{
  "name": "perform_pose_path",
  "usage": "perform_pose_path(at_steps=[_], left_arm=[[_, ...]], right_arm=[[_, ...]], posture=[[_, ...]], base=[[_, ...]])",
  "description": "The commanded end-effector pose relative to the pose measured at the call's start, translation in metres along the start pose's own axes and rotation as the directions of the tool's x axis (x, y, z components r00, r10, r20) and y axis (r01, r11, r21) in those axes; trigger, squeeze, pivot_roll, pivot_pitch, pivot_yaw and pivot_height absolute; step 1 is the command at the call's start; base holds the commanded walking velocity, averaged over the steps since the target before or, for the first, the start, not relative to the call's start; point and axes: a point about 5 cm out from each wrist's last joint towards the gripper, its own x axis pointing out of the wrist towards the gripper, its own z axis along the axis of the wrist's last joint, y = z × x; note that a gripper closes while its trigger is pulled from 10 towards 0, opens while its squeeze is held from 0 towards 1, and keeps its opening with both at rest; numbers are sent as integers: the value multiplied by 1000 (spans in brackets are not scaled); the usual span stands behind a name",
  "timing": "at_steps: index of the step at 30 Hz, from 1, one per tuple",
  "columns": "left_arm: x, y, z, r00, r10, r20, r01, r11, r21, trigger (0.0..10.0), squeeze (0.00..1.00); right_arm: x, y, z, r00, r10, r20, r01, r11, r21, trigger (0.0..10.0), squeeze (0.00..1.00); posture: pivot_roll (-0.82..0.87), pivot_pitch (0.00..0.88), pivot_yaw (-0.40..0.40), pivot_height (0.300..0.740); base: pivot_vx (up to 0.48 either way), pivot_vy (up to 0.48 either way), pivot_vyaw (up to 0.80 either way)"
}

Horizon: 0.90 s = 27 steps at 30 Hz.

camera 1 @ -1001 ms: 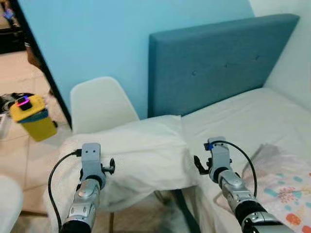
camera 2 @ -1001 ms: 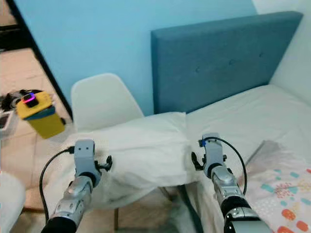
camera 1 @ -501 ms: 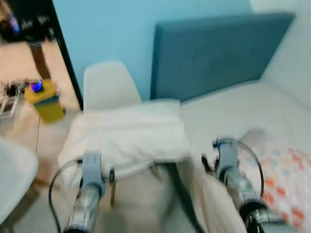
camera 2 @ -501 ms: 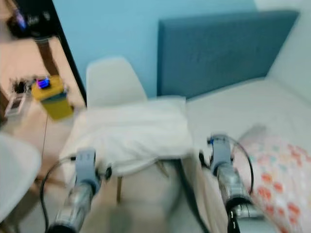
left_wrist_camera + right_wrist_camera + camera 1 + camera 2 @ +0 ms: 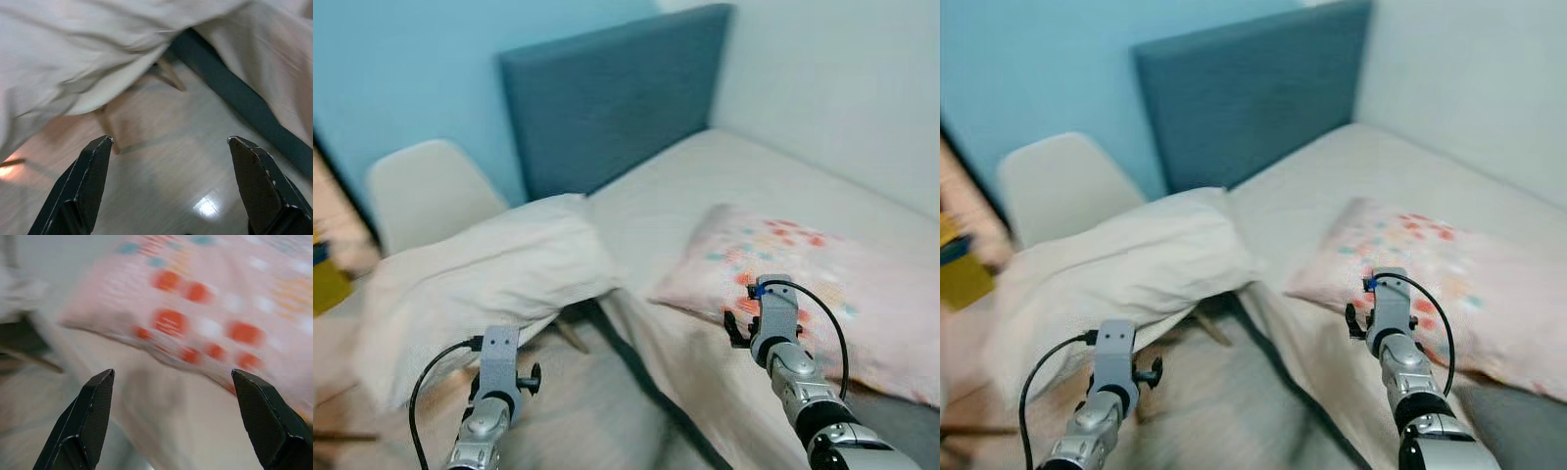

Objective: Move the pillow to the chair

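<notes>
White pillow (image 5: 480,289) drapes over chair (image 5: 426,196) at frame left, w/ left gripper (image 5: 166,188) nearer, below it, fingers spread & empty; right gripper (image 5: 173,418), also spread, faces patterned pillow (image 5: 813,284) on bed (image 5: 705,186).

A home bedroom, it seems through the blur: a bed (image 5: 705,196) with a blue padded headboard (image 5: 607,93) against light-blue walls, and a white chair (image 5: 426,196) to its left.

Blue headboard (image 5: 607,103), bed (image 5: 724,196), perhaps a yellow bin (image 5: 960,269).
</notes>
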Motion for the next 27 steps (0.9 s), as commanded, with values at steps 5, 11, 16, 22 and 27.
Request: perform_pose_path(at_steps=[5,11,16,22,27], left_arm=[[-3,8,-11,999,22,-26,-21,1000,21,10000,0],[0,1,-1,999,-26,29,26,1000,0,10000,0],[4,-6,15,994,-58,96,59,998,-6,10000,0],[6,-9,27,987,-64,146,66,998,-10,10000,0],[7,-8,30,985,-64,162,66,998,-11,10000,0]], right_arm=[[-2,1,-9,999,-2,-38,3,1000,13,10000,0],[0,2,-3,1000,3,-4,-3,999,32,10000,0],[1,3,3,1000,6,23,-8,996,88,10000,0],[2,10,4,998,43,35,-47,991,121,10000,0],[2,13,4,998,54,36,-59,985,160,10000,0]], posture=[[3,96,4,733],[-4,88,7,733],[-4,92,1,733],[-6,92,4,733],[-6,97,4,733]], base=[[0,0,-763],[0,0,-763],[0,0,-610],[276,0,0],[349,0,-148]])
